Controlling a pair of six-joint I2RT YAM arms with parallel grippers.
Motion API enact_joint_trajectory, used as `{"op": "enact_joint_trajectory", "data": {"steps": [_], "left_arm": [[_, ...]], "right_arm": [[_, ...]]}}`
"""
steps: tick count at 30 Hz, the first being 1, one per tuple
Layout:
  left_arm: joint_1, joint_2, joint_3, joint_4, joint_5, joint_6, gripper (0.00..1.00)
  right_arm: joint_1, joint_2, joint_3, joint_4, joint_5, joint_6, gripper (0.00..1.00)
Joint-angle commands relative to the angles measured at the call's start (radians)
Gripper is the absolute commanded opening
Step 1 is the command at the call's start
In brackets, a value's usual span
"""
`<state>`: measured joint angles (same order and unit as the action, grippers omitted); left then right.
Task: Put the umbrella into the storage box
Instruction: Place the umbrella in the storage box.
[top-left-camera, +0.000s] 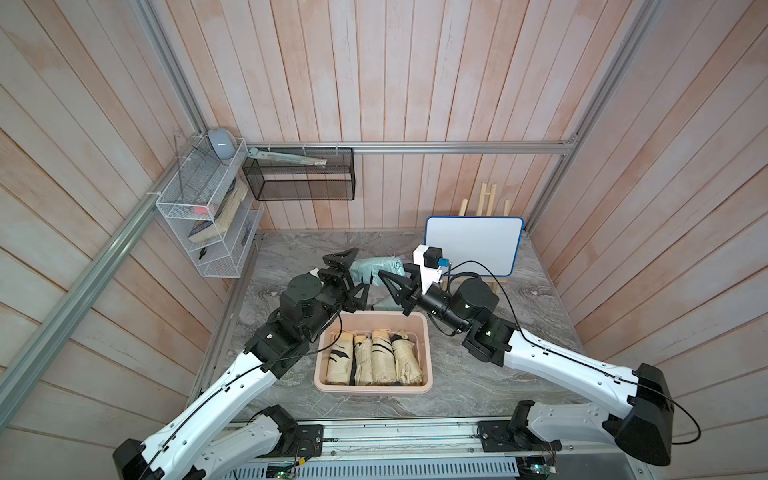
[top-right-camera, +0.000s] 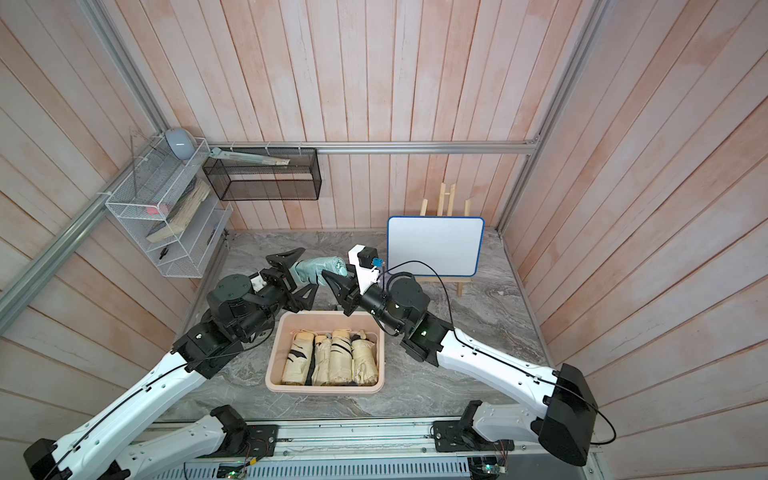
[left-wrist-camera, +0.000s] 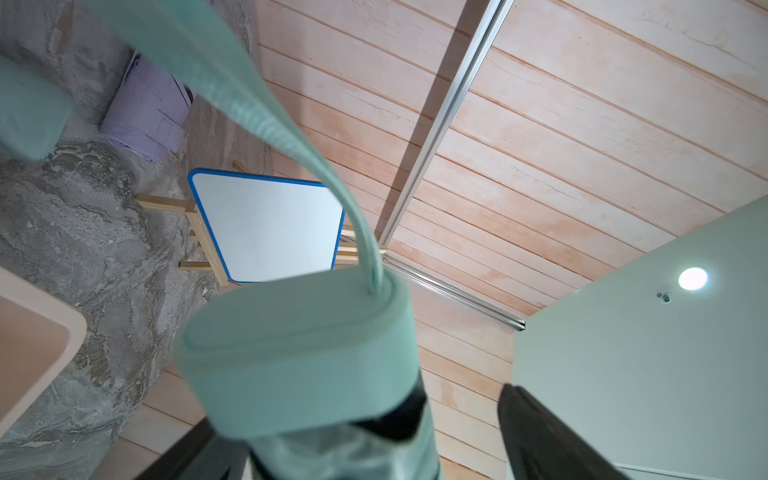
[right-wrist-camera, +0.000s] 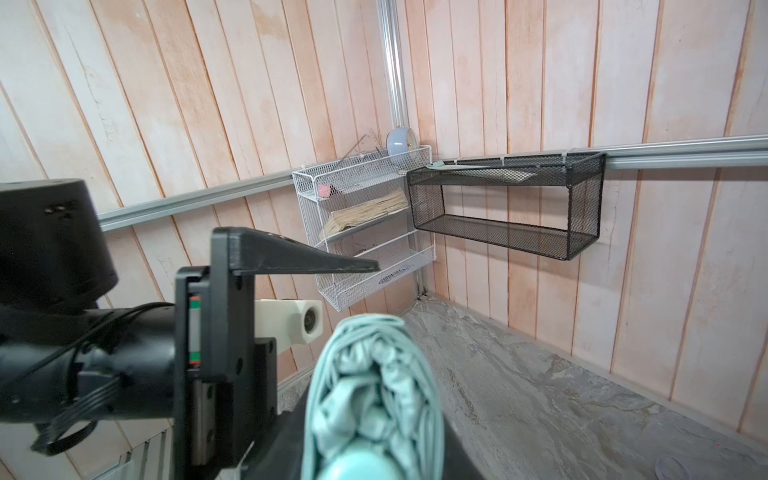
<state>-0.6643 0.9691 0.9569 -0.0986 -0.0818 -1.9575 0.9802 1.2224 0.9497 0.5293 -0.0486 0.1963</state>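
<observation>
The pink storage box (top-left-camera: 374, 389) holds four beige folded umbrellas (top-left-camera: 374, 358) side by side, and the black mesh basket (top-left-camera: 299, 183) on the wall carries a flat pale-green item (top-left-camera: 286, 157). I see the teal umbrella (top-left-camera: 376, 269) in the air just behind the box: the right gripper (top-left-camera: 386, 279) is clamped on it, and the left gripper (top-left-camera: 358, 270) stands wide, its fingers (top-left-camera: 340, 255) spread on both sides of the handle end. Only the left wrist view shows me a lilac folded umbrella (left-wrist-camera: 145, 112) lying on the marble table (left-wrist-camera: 83, 232).
</observation>
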Motion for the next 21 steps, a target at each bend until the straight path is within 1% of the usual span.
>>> {"op": "enact_joint_trajectory", "data": {"steps": [1,5,12,15,16,17,19,21], "left_arm": [[-0.006,0.016,-0.010,0.098,0.019,-0.031,0.90],[-0.010,0.023,0.001,0.095,0.020,-0.031,0.72],[-0.021,0.027,0.006,0.081,0.011,-0.046,0.52],[-0.023,0.026,0.006,0.077,0.002,-0.047,0.45],[-0.024,0.024,0.006,0.073,0.000,-0.046,0.43],[-0.023,0.022,0.006,0.066,-0.004,-0.042,0.40],[-0.024,0.015,0.001,0.055,-0.014,-0.026,0.36],[-0.024,0.006,-0.013,0.047,-0.027,0.011,0.34]], "right_arm": [[0.020,-0.032,-0.012,0.117,0.028,-0.021,0.22],[0.035,-0.034,-0.026,0.133,0.051,-0.032,0.22],[0.043,-0.036,-0.044,0.149,0.075,-0.056,0.22],[0.045,-0.035,-0.049,0.147,0.079,-0.063,0.24],[0.046,-0.037,-0.049,0.146,0.080,-0.064,0.27],[0.047,-0.038,-0.051,0.142,0.083,-0.064,0.32],[0.052,-0.043,-0.049,0.120,0.103,-0.059,0.55],[0.055,-0.055,-0.049,0.092,0.117,-0.058,0.69]]}}
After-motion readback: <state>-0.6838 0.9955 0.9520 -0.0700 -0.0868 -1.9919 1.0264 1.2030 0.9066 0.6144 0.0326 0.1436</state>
